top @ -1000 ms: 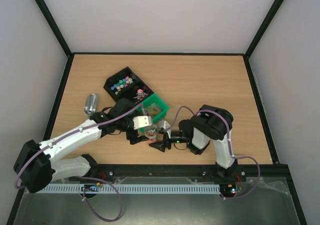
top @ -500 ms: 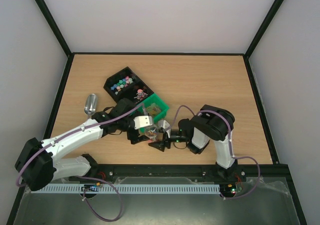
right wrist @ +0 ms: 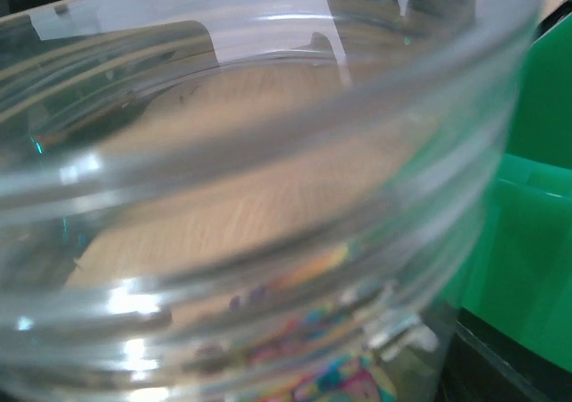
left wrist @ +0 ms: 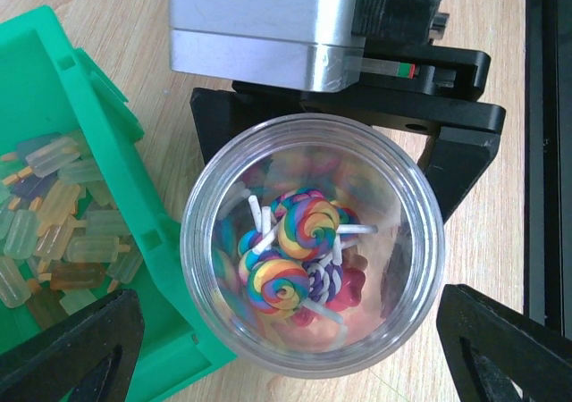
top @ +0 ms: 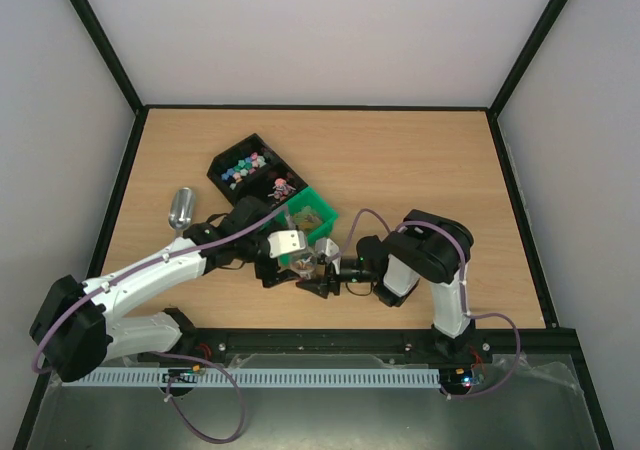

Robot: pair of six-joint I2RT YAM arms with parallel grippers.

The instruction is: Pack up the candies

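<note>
Several rainbow-swirl candies [left wrist: 304,229] in clear jar [left wrist: 193,241] | left gripper [left wrist: 290,305] spread wide, empty | right gripper [top: 318,275]: cannot tell

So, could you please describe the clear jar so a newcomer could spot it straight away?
On the wooden table, look near the middle for the green bin. Right beside it stands a clear round jar with no lid. It holds rainbow swirl lollipops, whereas the bin holds pale ice-lolly sweets.

Laboratory robot cell. Enclosed by plain white panels [top: 320,30] on black framing [top: 100,40] around a wooden benchtop [top: 420,170]. Slotted cable duct [top: 300,378] at 6 o'clock.
</note>
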